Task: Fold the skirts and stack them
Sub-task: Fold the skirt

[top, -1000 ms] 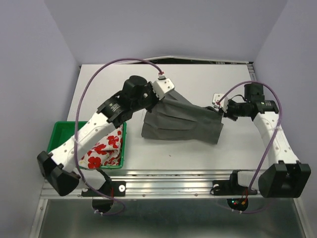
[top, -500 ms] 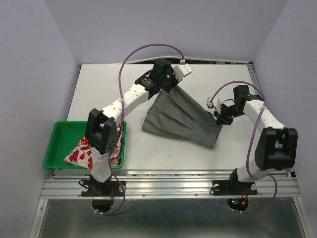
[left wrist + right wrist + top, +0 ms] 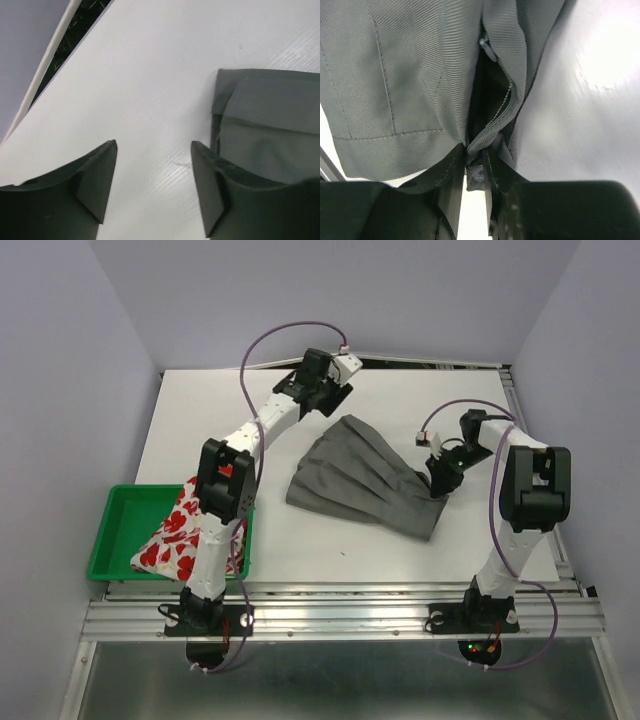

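Out in the middle of the table point(image 3: 200, 420) the grey skirt point(image 3: 360, 475) lies spread out. The right gripper point(image 3: 475, 155) is pinched almost closed on its right edge, by the zipper. The left gripper point(image 3: 154, 147) hovers at the skirt's far corner, jaws wide apart, holding nothing. The printed skirt point(image 3: 180, 540) sits bunched in the green tray point(image 3: 110, 530), near left.

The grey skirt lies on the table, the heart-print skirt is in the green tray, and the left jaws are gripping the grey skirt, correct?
The left jaws stand open over the table beside the grey skirt, gripping nothing; the left wrist view shows it. The rest holds.
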Motion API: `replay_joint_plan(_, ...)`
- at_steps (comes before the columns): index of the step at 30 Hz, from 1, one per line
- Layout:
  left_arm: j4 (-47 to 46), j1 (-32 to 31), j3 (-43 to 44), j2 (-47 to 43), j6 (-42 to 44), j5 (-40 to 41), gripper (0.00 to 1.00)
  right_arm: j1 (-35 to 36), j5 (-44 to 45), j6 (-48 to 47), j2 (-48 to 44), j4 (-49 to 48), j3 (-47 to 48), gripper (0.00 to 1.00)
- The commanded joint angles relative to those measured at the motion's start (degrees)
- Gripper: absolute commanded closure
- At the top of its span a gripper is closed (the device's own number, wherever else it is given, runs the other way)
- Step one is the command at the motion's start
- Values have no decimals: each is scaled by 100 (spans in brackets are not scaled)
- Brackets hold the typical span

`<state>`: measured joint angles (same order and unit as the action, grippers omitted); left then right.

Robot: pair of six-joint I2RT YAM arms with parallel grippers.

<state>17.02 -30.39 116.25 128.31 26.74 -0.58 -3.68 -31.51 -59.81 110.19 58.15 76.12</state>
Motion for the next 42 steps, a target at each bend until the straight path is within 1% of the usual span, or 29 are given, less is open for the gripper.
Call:
replay_joint_plan(1,495,121,6,-1350,-485,-170,19,-185,259,451,151,126,228,61)
replay_joint_plan(2,609,121,-571,-1866,-564,-371,19,-185,242,531,169,135,350,56)
replay_joint_plan(4,654,121,-1268,-2413,-652,-600,20,-246,172,741,256,205,491,50)
replay_joint_plan(5,689,121,-1950,-2912,-775,-845,20,-247,162,847,275,214,561,50)
replay_joint_plan(8,777,113,-2903,-3513,-1012,-1241,26,-247,153,1163,450,240,887,49)
replay_joint_plan(9,803,112,-3437,-3784,-1187,-1495,28,-247,145,1182,511,267,957,50)
replay_joint_plan(11,856,104,-3862,-3945,-1259,-1751,34,-247,119,1226,617,390,1037,54)
replay_joint_plan(12,908,34,-4168,-4015,-1268,-1848,40,-247,110,1244,705,434,1037,57)
replay_joint_plan(14,961,-36,-4486,-4007,-1311,-2146,50,-247,136,1261,793,495,897,64)
replay_joint_plan(15,962,-80,-4575,-3972,-1312,-2235,50,-247,162,1261,793,496,827,64)
replay_joint_plan(16,979,-133,-4645,-3928,-1364,-2314,55,-247,241,1261,785,435,739,66)
replay_joint_plan(18,953,-300,-4768,-3762,-1365,-2359,60,-247,303,1253,715,355,431,67)
replay_joint_plan(20,865,-459,-4778,-3630,-1452,-2350,62,-247,347,1200,574,302,238,68)
replay_joint_plan(23,803,-441,-4498,-3060,-1645,-2333,65,-247,251,1148,460,459,-9,68)
replay_joint_plan(24,821,-433,-4253,-2701,-1689,-2298,65,-247,207,1130,451,521,-53,68)
replay_joint_plan(26,769,-345,-4006,-2356,-1760,-2263,65,-247,92,1077,381,645,-167,68)
replay_joint_plan(27,716,-310,-3683,-2015,-1778,-2123,65,-247,57,1051,363,680,-254,65)
replay_joint_plan(29,724,-231,-3251,-1645,-1734,-1964,65,-247,-83,928,310,873,-308,60)
replay_joint_plan(30,785,-117,-2761,-1277,-1716,-1798,66,-247,-127,884,293,926,-343,55)
replay_joint_plan(32,882,50,-2223,-906,-1699,-1735,66,-177,-320,831,240,1093,-431,50)
replay_joint_plan(33,1004,199,-1655,-565,-1681,-1596,66,-177,-382,831,196,1111,-457,47)
replay_joint_plan(34,1075,270,-1371,-414,-1603,-1534,66,-177,-513,866,161,1137,-475,41)
replay_joint_plan(35,1171,332,-1046,-256,-1515,-1481,66,-124,-610,875,143,1155,-458,38)
replay_joint_plan(36,1364,384,-442,-115,-1410,-1419,65,-124,-698,918,108,1181,-423,35)
replay_joint_plan(37,1418,472,-201,122,-1243,-1192,63,-124,-873,953,82,1242,-379,25)
replay_joint_plan(38,1479,499,62,228,-1111,-1103,61,-124,-970,963,73,1295,-309,19)
replay_joint_plan(39,1558,534,456,369,-971,-911,56,-124,-1050,954,73,1365,-134,16)
replay_joint_plan(40,1611,587,634,431,-847,-848,53,-124,-1120,971,38,1427,-45,14)
replay_joint_plan(42,1787,622,960,467,-452,-900,46,-124,-1121,1252,-41,1340,96,13)
